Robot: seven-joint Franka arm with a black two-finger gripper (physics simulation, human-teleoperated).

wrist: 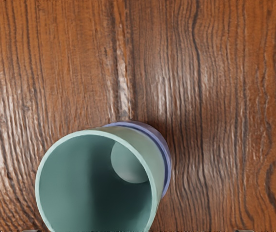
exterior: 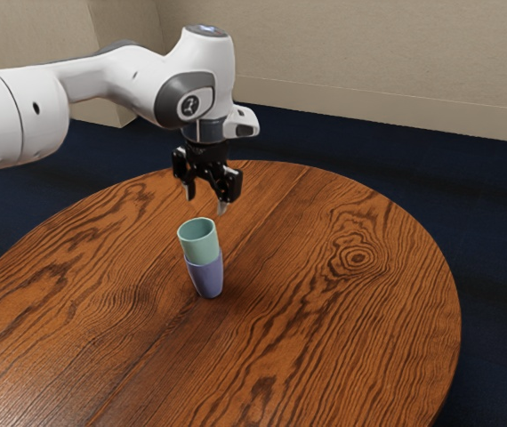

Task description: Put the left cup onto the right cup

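Green cup [wrist: 87, 193] nested in purple cup [exterior: 206, 277] — gripper [exterior: 207, 204] spread above.

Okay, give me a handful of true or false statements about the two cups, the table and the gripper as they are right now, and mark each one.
1. The teal-green plastic cup sits nested in the lavender-blue plastic cup. True.
2. The black two-finger gripper is clamped on the teal-green cup. False: it hangs open above the cup, touching nothing.
3. The stacked cups stand on a round, dark-grained wooden table. True.
4. The teal-green cup lies on its side on the table. False: its mouth faces up, and the wrist view looks down into it.
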